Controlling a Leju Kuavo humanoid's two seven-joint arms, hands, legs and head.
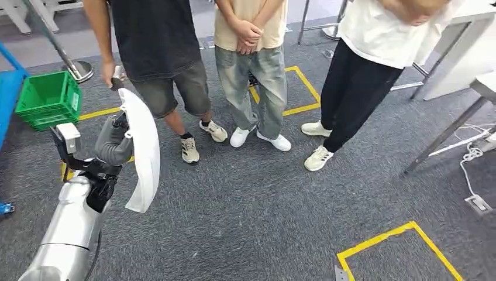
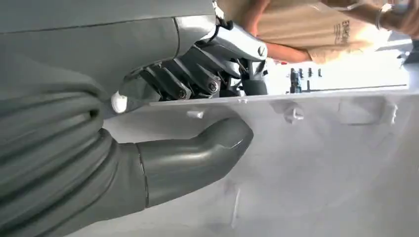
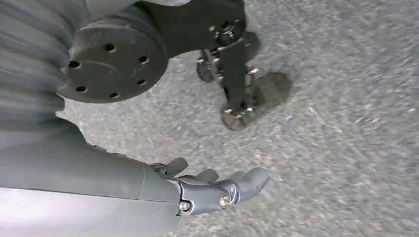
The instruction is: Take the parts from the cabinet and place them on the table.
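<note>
Over the grey carpet (image 1: 257, 205), at the left side of the head view: left robot hand (image 1: 114, 143) raised and gripping a white curved part (image 1: 143, 155), held roughly upright. Confirmed in the left wrist view: thumb (image 2: 197, 158) pressed against the white face of the part (image 2: 321, 163), dark fingers (image 2: 192, 84) hooked over its edge. Grip judged firm.

Right robot hand (image 3: 217, 190) hanging low above the carpet, holding nothing, fingers loosely curled and apart.

Progress, as a judgement: part evidently off the cabinet and in carriage; placing not yet done. Cabinet itself not identifiable. Grey bench (image 1: 485, 85) partly visible at the far right edge, well apart from the part; whether it is the target cannot be told. Remaining: carry across, set down, release.

Also noted: three people (image 1: 251, 64) standing just ahead, the nearest close beside the top of the part, with one hand (image 1: 108, 73) near it; contact cannot be told. Green crate (image 1: 50, 99) on the floor to the left. Yellow floor tape (image 1: 398, 240) at lower right. Risk judged: long part swinging near bystanders during the turn.
</note>
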